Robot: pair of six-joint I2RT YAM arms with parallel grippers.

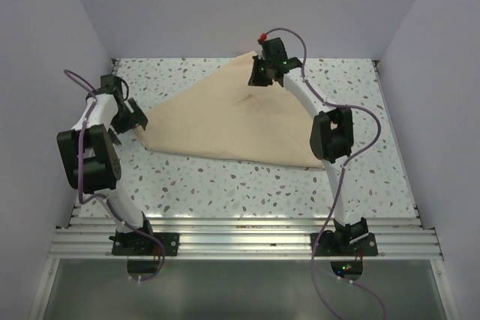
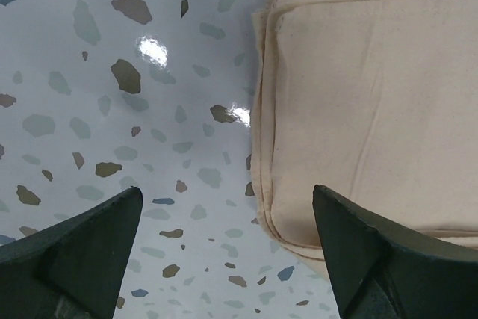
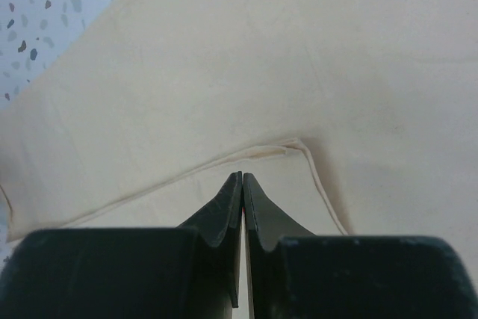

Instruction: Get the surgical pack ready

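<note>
Probably folding now: right tool (image 3: pixel 243 178) together at a corner of the cloth (image 3: pixel 224 57), left tool (image 2: pixel 228 192) apart; next, pull this corner over.

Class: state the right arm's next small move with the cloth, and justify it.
Probably lift slightly: the right gripper is shut at a hemmed corner of the beige cloth, so raising it would show whether a layer is pinched.

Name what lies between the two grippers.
The large beige folded cloth stretches from the left gripper to the right gripper, per the top view.
</note>
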